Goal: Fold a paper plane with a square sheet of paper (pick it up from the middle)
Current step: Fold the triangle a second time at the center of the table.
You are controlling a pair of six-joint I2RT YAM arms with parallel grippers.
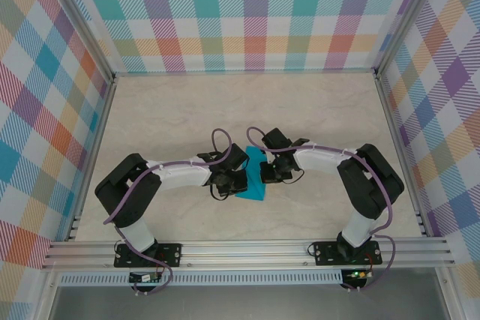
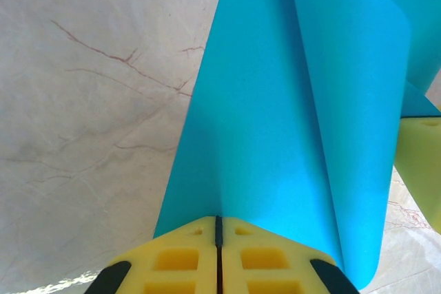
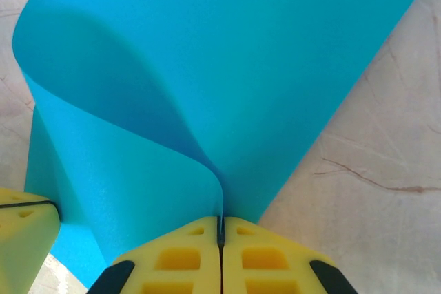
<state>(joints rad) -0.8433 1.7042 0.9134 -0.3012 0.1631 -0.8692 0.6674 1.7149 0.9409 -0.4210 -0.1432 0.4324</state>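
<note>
The teal-blue square sheet of paper (image 1: 255,176) lies between both arms on the middle of the table, bent over into a loose fold. My left gripper (image 2: 219,219) is shut on one edge of the sheet (image 2: 275,122), which curls away from its yellow fingers (image 2: 172,259). My right gripper (image 3: 221,219) is shut on the opposite edge, where the sheet (image 3: 227,53) rolls over to the left. From above, the left gripper (image 1: 234,177) and right gripper (image 1: 268,170) sit close together on either side of the paper. The other arm's yellow finger (image 3: 21,239) shows at the lower left of the right wrist view.
The marbled beige tabletop (image 1: 225,103) lies open behind the arms. Plaid walls (image 1: 247,13) and metal frame posts (image 1: 394,110) close in the back and both sides. An aluminium rail (image 1: 247,252) runs along the near edge.
</note>
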